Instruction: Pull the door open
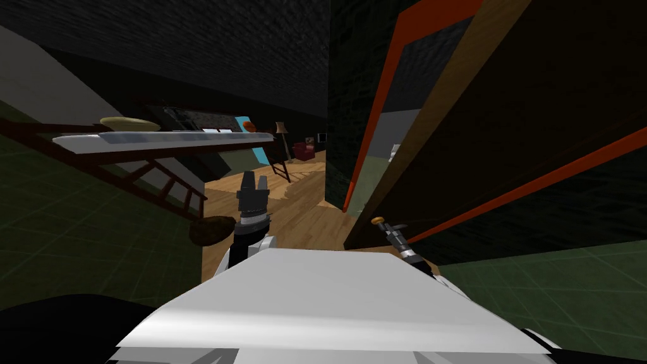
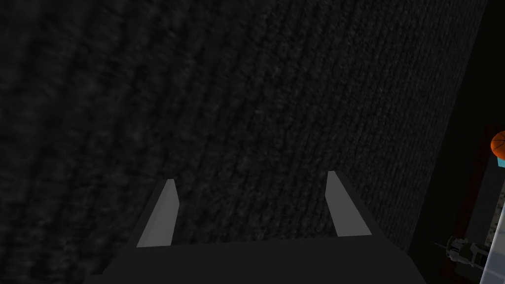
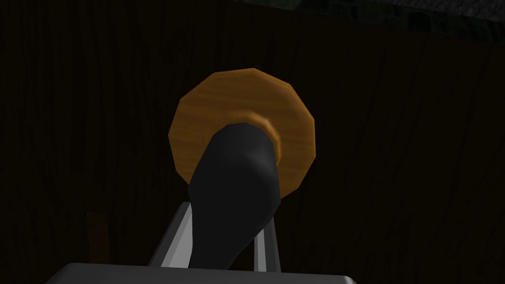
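Since the right gripper (image 3: 227, 214) has its fingers clamped on the dark lever handle (image 3: 232, 177), which juts from a round brown rosette (image 3: 197, 113) on the door (image 1: 505, 126) straight ahead, the pull should run back toward me. The left gripper (image 2: 251, 177), fingers spread, hangs well apart.

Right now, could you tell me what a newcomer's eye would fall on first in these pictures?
First, the right gripper shut on the dark handle, before a round brown plate on the door. Then the orange-red frame left of the door, and the open left gripper farther left.
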### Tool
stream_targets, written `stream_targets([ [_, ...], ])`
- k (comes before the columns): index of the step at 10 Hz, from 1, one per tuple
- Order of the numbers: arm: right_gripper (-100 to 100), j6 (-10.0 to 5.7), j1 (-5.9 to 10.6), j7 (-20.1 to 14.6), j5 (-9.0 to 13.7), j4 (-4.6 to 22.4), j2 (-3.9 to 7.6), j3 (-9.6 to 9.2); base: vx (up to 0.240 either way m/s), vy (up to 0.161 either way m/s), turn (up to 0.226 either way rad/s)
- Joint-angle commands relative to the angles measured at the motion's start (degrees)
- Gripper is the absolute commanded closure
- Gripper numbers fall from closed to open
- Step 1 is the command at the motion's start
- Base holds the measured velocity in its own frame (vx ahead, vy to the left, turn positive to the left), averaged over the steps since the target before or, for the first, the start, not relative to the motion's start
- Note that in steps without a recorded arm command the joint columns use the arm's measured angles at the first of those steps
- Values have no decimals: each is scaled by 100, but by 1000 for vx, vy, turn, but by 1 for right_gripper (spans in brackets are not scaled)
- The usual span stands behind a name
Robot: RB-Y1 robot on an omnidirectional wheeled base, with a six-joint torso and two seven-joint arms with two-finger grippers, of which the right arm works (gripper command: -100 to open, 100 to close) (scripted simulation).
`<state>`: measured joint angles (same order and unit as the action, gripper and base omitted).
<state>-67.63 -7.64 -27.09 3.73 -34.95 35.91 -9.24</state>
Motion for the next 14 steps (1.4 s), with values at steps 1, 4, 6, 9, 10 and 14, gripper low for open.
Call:
stream_targets([
  [1, 100, -128, -15, -11, 9, 102, 40, -2, -199, -78, 182],
  [4, 100, -319, -66, -36, 22, 210, 86, -17, -209, -79, 171],
  [6, 100, -413, -91, -48, 29, 264, 109, -24, -203, -72, 129],
  [9, 100, -447, -130, -54, 39, 279, 103, -52, -138, -75, 140],
  [10, 100, -495, -139, -56, 46, 313, 111, -57, -199, -114, 194],
  [14, 100, -710, -179, -66, 81, 464, 146, -83, -208, -89, 202],
])
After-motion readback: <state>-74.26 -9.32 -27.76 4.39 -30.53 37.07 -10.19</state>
